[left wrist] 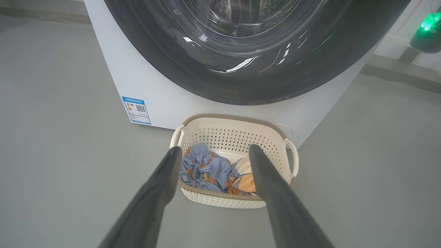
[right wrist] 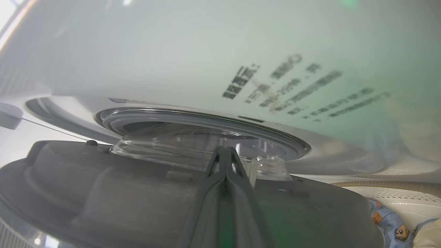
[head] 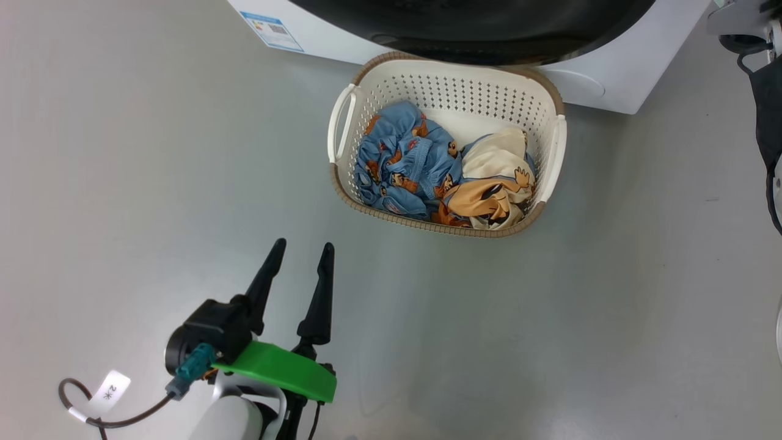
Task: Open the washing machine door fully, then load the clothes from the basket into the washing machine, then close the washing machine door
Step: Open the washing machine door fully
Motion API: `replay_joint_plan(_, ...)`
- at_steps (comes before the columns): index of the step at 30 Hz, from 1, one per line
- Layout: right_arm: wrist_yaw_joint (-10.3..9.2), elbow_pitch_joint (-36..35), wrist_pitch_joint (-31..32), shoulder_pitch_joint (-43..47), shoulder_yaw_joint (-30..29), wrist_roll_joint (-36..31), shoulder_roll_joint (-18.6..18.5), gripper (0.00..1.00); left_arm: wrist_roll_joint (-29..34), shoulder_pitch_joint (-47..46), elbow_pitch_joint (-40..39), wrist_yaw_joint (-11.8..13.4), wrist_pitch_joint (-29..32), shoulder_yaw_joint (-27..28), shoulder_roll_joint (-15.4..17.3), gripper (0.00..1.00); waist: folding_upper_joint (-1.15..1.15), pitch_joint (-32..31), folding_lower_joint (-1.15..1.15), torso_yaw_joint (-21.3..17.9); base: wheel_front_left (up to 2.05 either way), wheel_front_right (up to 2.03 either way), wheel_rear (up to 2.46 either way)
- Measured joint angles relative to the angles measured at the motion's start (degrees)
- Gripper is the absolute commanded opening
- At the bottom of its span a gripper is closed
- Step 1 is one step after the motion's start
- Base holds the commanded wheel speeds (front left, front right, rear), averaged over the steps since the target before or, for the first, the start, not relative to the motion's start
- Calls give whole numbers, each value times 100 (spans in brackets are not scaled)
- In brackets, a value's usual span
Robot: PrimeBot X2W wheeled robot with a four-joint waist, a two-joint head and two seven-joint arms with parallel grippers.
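The basket [head: 452,79] stands on the floor against the washing machine [head: 611,79], under the black rim of the washing machine door [head: 476,30]. In it lie the clothes: blue [head: 397,159], cream-white [head: 495,159] and orange-tan [head: 482,201]. My left gripper [head: 303,246] hangs open and empty above the floor, short of the basket [left wrist: 234,136], which shows between its fingers. In the right wrist view the door [right wrist: 103,193] stands ajar, its glass bowl partly out of the grey gasket [right wrist: 206,120]. My right gripper [right wrist: 224,148] is shut, lying against the door's dark inner face.
Grey floor spreads around the basket. A blue energy label [left wrist: 136,110] marks the machine's lower left corner. My right arm shows at the right edge, and a green-lit part of it is beside the machine. A tagged cable [head: 110,391] trails from my left wrist.
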Motion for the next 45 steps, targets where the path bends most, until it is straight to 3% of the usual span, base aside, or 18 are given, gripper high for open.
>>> replay_joint_plan(10,-9,31,377,146,1,133,0,0,22,0,21,-1,0,8,0,100,0,-155,0,0,0,0,0)
replay_joint_plan(45,-8,-297,1407,1918,314,722,738,0,367,289,154,-36,0,203,7,100,0,-1191,0,-321,0,0,0)
